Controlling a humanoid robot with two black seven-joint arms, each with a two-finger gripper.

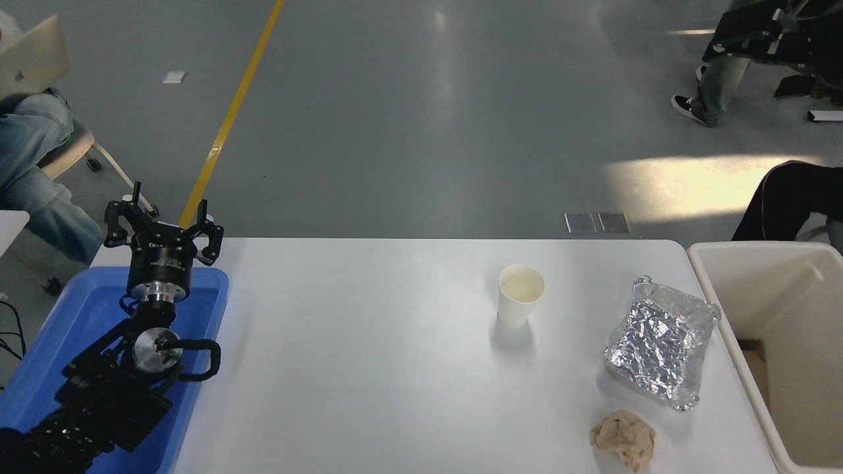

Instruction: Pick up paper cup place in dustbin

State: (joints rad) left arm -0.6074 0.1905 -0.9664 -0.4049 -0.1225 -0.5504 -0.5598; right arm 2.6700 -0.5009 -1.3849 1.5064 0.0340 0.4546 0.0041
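Observation:
The small white paper cup stands upright on the white table, right of the middle. The cream dustbin stands off the table's right edge, its opening up. My left gripper is open and empty, parked over the blue tray at the lower left. A black part of my right arm shows high at the top right corner, far above and behind the cup. Its fingers are not clear.
A crumpled foil packet lies between the cup and the dustbin. A tan paper ball lies near the front edge. The blue tray is at the left. A person sits at the far left; legs show at the top right.

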